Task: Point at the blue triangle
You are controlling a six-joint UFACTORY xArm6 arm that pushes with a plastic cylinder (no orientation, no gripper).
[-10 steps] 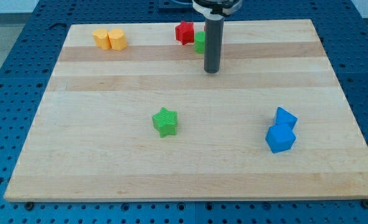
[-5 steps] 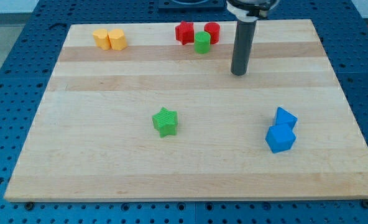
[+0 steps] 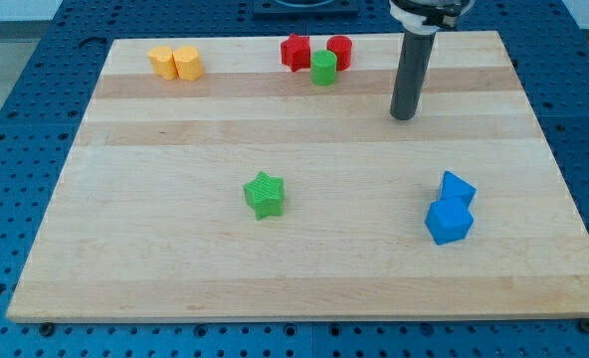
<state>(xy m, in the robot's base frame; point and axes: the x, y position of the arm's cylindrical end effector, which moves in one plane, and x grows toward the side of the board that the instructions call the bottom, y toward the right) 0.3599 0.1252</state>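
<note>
Wooden counter [image 3: 175, 139] on a blue pegboard, no containers anywhere. My tip [image 3: 403, 117] sits up towards the far right corner, well apart from the blue triangle [image 3: 457, 187], which touches the blue cube [image 3: 448, 221] near the right edge. Approach step, I'd judge: next slide nearer and right. No fingers here, just a rod.

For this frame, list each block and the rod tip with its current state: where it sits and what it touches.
my tip: on the board, above the blue pair, touching no block
blue triangle: flat, against the blue cube
blue cube: flat, below the triangle
green star: alone, mid-board
green cylinder: upright, between two red blocks
red blocks: top edge
yellow blocks: side by side
</note>
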